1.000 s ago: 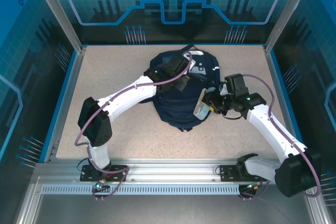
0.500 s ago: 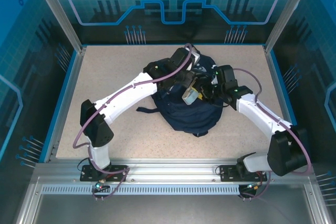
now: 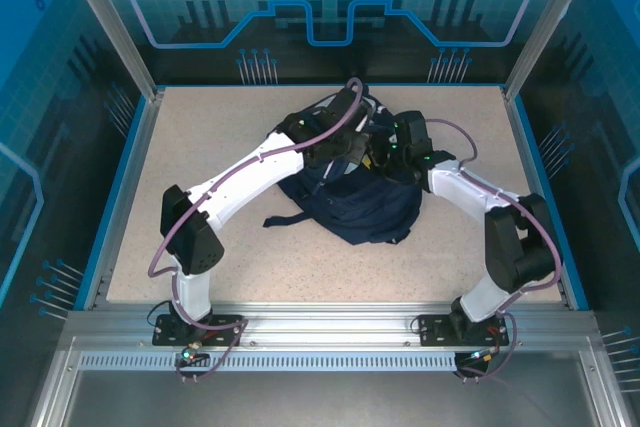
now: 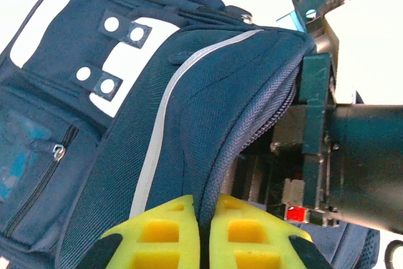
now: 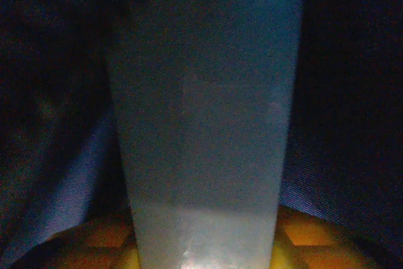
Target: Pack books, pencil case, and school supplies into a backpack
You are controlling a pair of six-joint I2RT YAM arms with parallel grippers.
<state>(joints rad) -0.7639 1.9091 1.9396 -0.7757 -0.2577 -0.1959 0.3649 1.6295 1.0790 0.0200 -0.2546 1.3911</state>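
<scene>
backpack (image 4: 208, 92) is matt woven cloth w/ mesh edge; table (image 3: 200, 137) rough, speckled.

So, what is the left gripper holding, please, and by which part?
The left gripper pinches the large dark navy fabric backpack by the fold beside its open zipper.

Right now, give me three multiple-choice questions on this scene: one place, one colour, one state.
1. Where does the backpack lie? A middle of the table B its left edge C its right edge
2. On the left hand, the fingers are: A black B yellow C red
3. The left hand is: A wide open B shut on backpack fabric C shut on nothing
Answers: A, it sits mid-table; B, the pads are yellow; B, fabric is pinched between them.
</scene>
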